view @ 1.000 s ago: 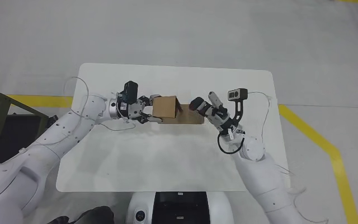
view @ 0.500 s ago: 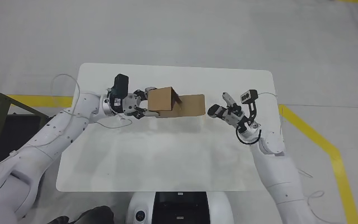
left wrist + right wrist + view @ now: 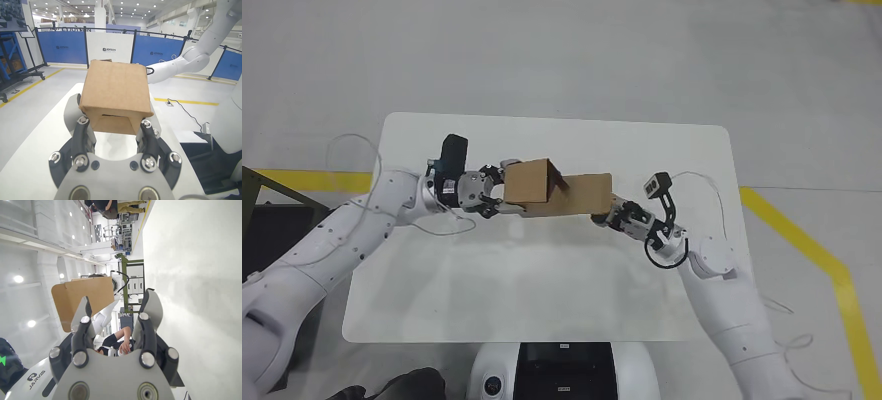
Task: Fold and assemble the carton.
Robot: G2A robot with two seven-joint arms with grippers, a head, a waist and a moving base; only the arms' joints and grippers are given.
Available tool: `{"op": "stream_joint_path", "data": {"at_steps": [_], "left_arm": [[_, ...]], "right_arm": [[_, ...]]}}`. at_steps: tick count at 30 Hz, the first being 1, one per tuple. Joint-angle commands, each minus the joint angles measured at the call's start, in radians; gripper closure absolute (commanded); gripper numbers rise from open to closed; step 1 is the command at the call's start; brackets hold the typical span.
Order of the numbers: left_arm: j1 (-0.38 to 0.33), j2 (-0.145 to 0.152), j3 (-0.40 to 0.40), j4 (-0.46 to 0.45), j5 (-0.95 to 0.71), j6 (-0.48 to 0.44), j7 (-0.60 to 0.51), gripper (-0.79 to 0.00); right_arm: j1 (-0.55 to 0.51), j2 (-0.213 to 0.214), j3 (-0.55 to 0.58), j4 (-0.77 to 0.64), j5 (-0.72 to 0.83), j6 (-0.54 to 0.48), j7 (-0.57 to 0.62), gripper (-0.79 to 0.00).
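A brown cardboard carton (image 3: 537, 184) is held above the white table (image 3: 542, 280), near its middle. My left gripper (image 3: 504, 187) is shut on the carton's left end; in the left wrist view the fingers (image 3: 82, 121) clamp both sides of the open carton (image 3: 115, 94), whose mouth faces the camera. A long flap (image 3: 587, 190) sticks out to the right. My right gripper (image 3: 604, 216) stands open just below that flap's right end. The right wrist view shows the flap (image 3: 75, 298) beyond one fingertip (image 3: 86, 306), with nothing between the fingers.
The table's front half and far edge hold nothing else. A cable (image 3: 707, 185) loops from the right wrist over the table's right side. Yellow floor tape (image 3: 812, 250) runs past the table's right edge.
The right gripper swung away to the right, then came back in under the flap's right end. The left gripper shifted slightly left with the carton and now holds steady.
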Motion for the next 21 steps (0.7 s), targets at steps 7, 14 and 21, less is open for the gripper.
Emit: {"op": "stream_joint_path", "data": {"at_steps": [7, 14, 21], "left_arm": [[-0.047, -0.006, 0.083, 0.021, 0.008, 0.0, 0.0, -0.336], [-0.079, -0.018, 0.125, 0.051, 0.042, 0.0, 0.0, -0.339], [-0.097, -0.03, 0.144, 0.057, 0.087, 0.0, 0.0, -0.342]], "right_arm": [[-0.014, -0.001, -0.024, -0.048, 0.013, -0.026, -0.002, -0.502], [-0.018, 0.001, -0.037, -0.085, 0.006, -0.034, -0.003, -0.462], [-0.008, 0.0, -0.063, -0.109, -0.021, -0.028, -0.028, -0.465]]}}
